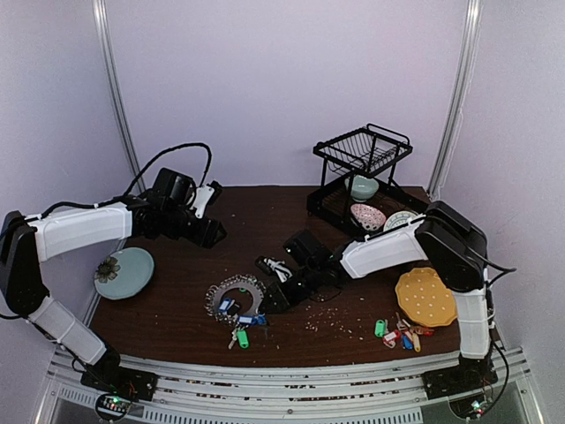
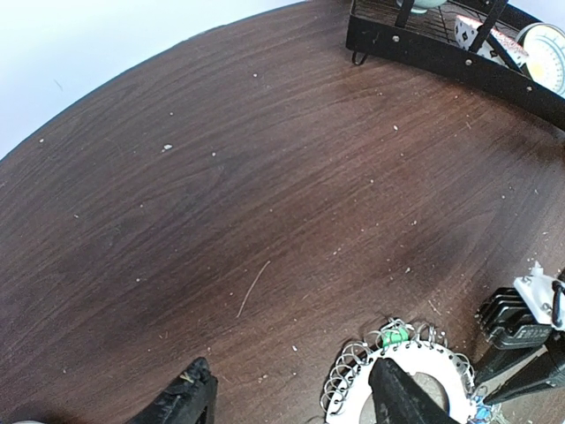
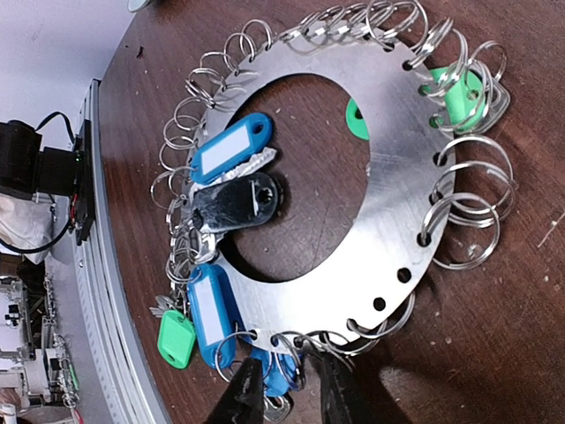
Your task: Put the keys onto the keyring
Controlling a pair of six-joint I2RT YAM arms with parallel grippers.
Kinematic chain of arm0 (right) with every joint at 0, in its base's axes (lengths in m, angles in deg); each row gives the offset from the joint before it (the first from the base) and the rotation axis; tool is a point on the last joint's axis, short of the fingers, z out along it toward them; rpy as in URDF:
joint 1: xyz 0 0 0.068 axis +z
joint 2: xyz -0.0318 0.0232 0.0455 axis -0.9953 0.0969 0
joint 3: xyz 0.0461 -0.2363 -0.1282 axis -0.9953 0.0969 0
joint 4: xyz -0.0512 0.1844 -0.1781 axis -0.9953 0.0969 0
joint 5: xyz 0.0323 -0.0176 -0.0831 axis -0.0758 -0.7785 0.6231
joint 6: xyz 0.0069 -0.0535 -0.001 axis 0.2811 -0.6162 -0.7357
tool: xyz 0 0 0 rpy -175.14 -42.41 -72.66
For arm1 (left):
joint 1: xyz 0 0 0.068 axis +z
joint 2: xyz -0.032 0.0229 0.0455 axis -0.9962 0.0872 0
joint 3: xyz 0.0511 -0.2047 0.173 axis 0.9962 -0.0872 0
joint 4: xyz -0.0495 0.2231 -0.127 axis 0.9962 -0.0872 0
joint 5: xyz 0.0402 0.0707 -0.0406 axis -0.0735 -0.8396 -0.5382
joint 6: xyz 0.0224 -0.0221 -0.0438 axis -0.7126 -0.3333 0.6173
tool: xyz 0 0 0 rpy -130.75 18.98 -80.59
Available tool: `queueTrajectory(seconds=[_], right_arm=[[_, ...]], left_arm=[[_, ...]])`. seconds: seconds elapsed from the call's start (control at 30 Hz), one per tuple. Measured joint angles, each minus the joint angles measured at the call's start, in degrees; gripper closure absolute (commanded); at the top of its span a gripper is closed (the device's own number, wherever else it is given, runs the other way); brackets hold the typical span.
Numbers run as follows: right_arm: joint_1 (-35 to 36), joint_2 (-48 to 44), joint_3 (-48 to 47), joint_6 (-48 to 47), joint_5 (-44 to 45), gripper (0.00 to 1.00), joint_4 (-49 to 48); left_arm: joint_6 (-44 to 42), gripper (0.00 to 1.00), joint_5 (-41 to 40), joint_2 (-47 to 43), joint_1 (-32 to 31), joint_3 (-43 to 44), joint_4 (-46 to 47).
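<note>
Down low w/ R gripper (image 3: 291, 393) at right rim of keyring (image 3: 402, 212), flat on table (image 1: 177, 309) mid-front. Tips narrowly apart round small loop (image 3: 287, 352), can't tell if pinching. Spread wide on L gripper (image 2: 290, 380), empty.

Open tabletop (image 1: 256, 231) between rack (image 1: 362, 152) and keyring (image 1: 217, 299)

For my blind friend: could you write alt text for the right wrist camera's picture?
A large flat silver keyring, edged with small wire loops and blue and green tagged keys, lies on a dark wooden table. The right gripper has its dark fingertips at the ring's rim.
</note>
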Motion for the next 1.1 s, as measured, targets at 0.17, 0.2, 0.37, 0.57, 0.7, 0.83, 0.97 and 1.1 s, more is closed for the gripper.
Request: queueTrajectory(seconds=[0.17, 0.2, 0.37, 0.57, 0.7, 0.83, 0.97, 1.1], right_arm=[[0.0, 0.4, -0.1, -0.5, 0.1, 0.84, 0.8], [0.0, 0.4, -0.2, -0.6, 0.2, 0.89, 0.9], [0.2, 0.7, -0.5, -0.5, -0.5, 0.99, 0.7], [0.3, 1.0, -0.9, -0.5, -1.6, 1.00, 0.3], [0.3, 1.0, -0.9, -0.9, -2.1, 1.00, 0.3], [0.3, 0.5, -0.9, -3.1, -2.2, 1.00, 0.4], [0.3, -4.5, 2.1, -5.8, -2.0, 1.00, -2.0], [0.3, -14.2, 7.5, -8.3, -0.8, 1.00, -7.9]], left_arm=[[0.0, 0.37, 0.0, 0.0, 0.0, 0.0, 0.0], [0.0, 0.37, 0.0, 0.0, 0.0, 0.0, 0.0], [0.0, 0.37, 0.0, 0.0, 0.0, 0.0, 0.0], [0.0, 0.37, 0.0, 0.0, 0.0, 0.0, 0.0], [0.0, 0.38, 0.2, 0.0, 0.0, 0.0, 0.0], [-0.2, 0.41, 2.1, -0.8, 0.0, -0.6, 0.7], [-0.7, 0.45, 6.7, -3.5, 0.0, -2.5, 3.0], [-1.3, 0.55, 14.2, -8.6, 0.0, -6.4, 8.2]])
